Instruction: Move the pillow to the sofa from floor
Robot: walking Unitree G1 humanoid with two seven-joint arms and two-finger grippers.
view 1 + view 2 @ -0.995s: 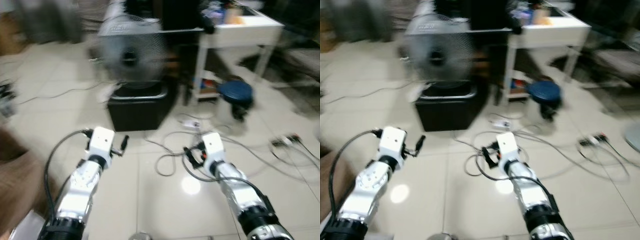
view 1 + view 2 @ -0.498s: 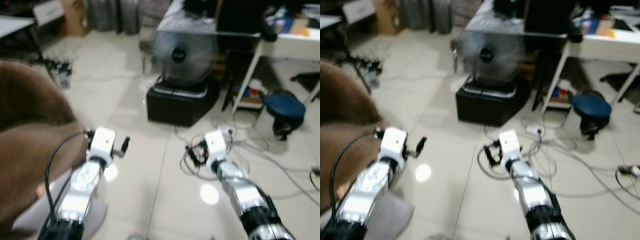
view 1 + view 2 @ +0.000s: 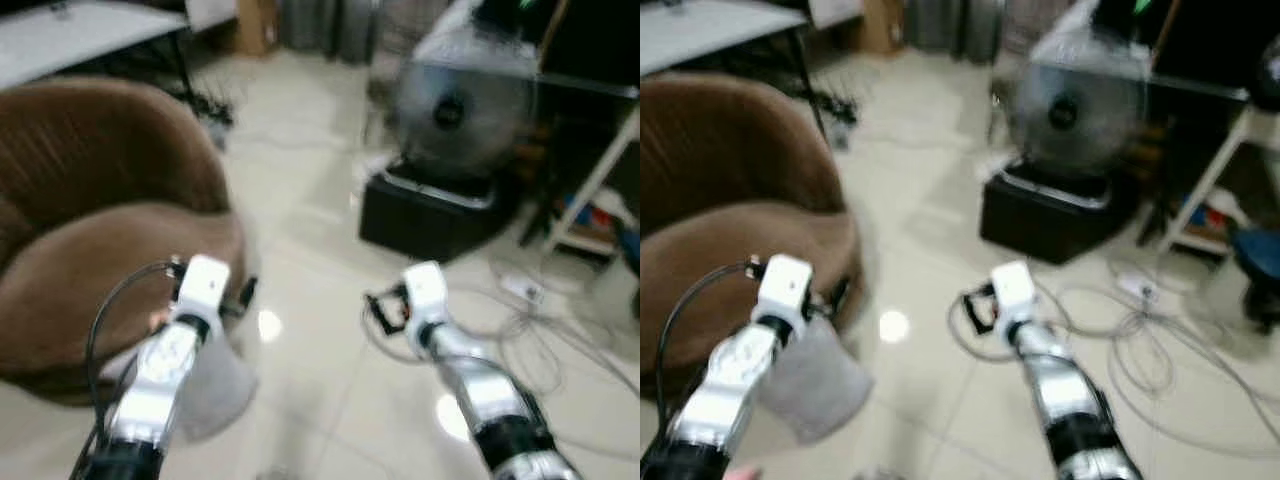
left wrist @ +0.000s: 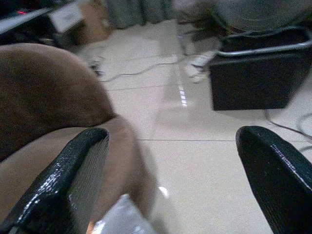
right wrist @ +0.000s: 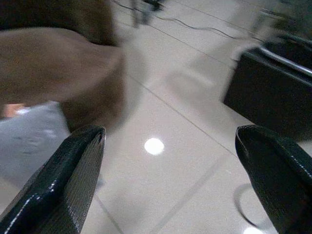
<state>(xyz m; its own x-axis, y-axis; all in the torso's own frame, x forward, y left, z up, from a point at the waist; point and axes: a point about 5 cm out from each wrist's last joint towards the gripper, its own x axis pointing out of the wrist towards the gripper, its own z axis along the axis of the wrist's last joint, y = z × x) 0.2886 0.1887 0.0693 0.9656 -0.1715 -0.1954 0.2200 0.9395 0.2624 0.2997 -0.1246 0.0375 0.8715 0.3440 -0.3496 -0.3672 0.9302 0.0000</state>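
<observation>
Left eye view: brown sofa [image 3: 100,230] at far left, rounded seat and back, on pale tiled floor [image 3: 310,250]. Grey pillow [image 3: 810,385] flat on the tiles just beside the sofa's front edge, under the left arm. Left gripper [image 4: 170,170] held above the pillow's edge, fingers spread wide, nothing between. Right gripper [image 5: 165,180] out over bare tile, likewise spread wide, empty. Further right, blurred fan [image 3: 462,115] atop a black box [image 3: 440,215], loose cables [image 3: 540,340] beyond.
</observation>
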